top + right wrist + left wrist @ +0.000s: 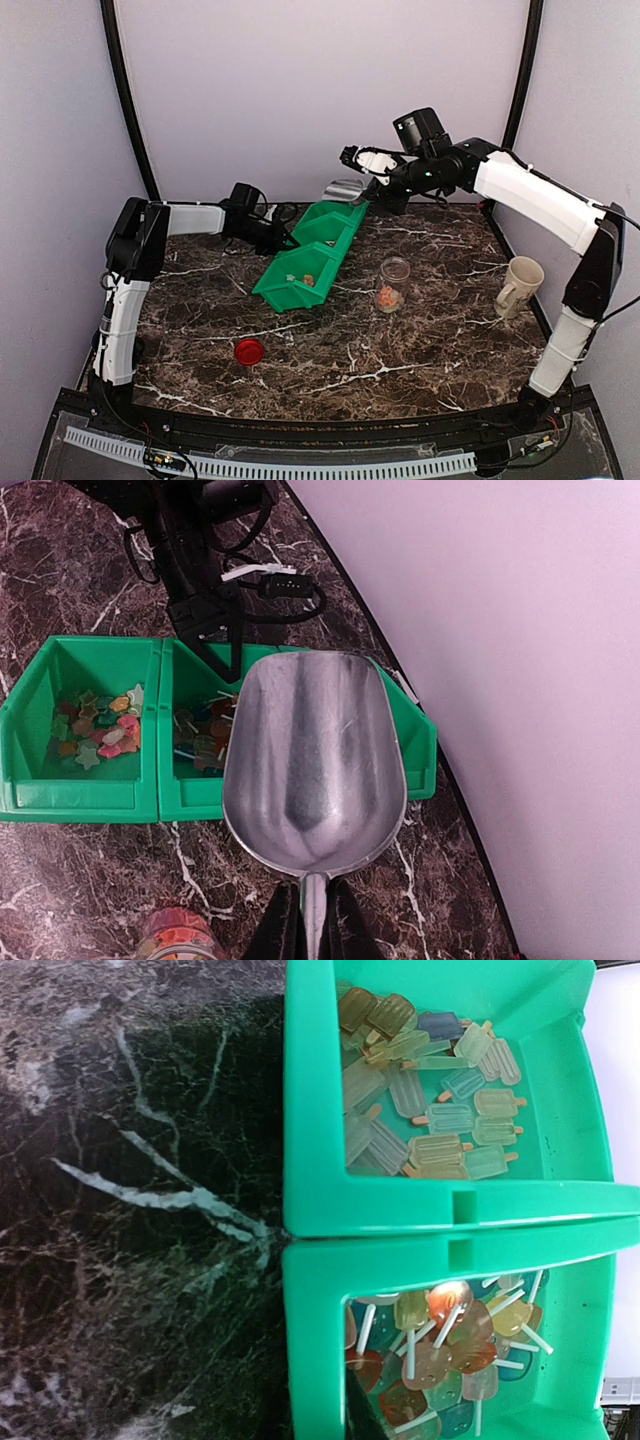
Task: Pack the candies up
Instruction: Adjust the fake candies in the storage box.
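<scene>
1. Across the whole workspace lies the dark, white-veined marble counter [420,350], which carries everything listed here.
2. Reaching over the far side, the right arm [530,195] ends in the right hand [312,925], which is closed tight on the handle of a metal scoop [315,760]. The left arm [130,280] stretches to the left side of the bins. The left hand [270,235] sits right at their rim. Its fingers are closed and seem to grip the rim.
3. Three joined green bins [290,297] form a row running from near-left to far-right.
4. The scoop hovers over the far end of that row, its bowl showing bare metal. In the right wrist view it hides most of one bin.
5. A cream mug [520,285] stands upright near the right edge, well apart from the bins.
6. A clear jar [393,272] stands upright just right of the nearest bin.
7. A red lid [249,350] lies flat toward the near side, apart from the jar and bins.
8. The candies [430,1110] fill the bins by shape: ice-lolly shapes in one, lollipops on white sticks beside them, and mixed stars in the end bin. A small orange heap sits in the bottom of the jar.
</scene>
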`<state>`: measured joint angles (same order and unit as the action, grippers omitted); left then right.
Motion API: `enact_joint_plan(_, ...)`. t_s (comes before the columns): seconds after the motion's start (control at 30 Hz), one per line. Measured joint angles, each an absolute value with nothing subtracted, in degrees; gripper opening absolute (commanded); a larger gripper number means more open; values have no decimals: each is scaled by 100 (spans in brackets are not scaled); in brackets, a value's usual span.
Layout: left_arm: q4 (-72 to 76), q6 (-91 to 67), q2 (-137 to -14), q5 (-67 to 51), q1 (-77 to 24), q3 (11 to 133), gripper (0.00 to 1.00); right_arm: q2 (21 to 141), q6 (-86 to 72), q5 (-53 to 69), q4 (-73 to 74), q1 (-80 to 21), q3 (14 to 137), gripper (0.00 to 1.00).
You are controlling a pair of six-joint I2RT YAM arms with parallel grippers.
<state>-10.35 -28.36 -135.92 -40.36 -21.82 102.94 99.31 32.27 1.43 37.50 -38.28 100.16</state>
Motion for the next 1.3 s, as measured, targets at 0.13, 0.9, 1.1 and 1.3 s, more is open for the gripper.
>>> enact_joint_plan(0.13,-1238,-2692,-13526,-3721,-2270,10346,0,10221,3256,34,4064,-3966,10359,0)
enact_joint_plan(0.9,-3208,-1275,-13332,-1096,-2724,11288,0,10965,3516,-799,4687,-4125,10259,0)
enact_joint_plan(1.1,-3400,-1164,-13332,-899,-2757,11399,0,11074,3535,-794,4676,-4128,10125,0)
enact_joint_plan(1.3,-3575,-1107,-13332,-735,-2799,11533,0,11257,3557,-777,4657,-4163,10116,0)
